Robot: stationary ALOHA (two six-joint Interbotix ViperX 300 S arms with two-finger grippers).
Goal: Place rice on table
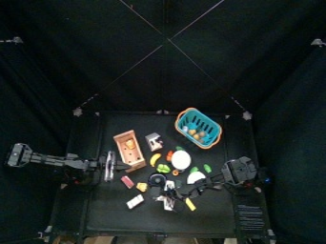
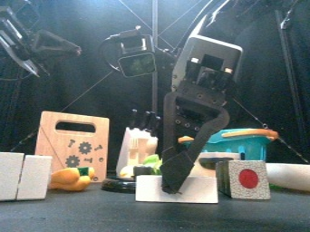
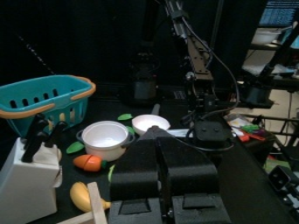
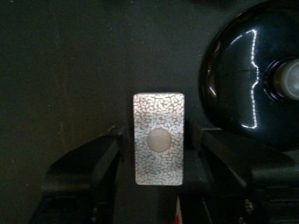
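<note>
Straddling rice block (image 4: 160,138) on table (image 4: 59,70), right claw (image 4: 160,166) wide, tips in view

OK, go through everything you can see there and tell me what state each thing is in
Rice block: flat on the table, between the open jaws.
Right end effector: open, straddling the rice block.
Left end effector: raised, away from the items.
Blue basket: upright.
White bowl: upright, looks empty.
</note>
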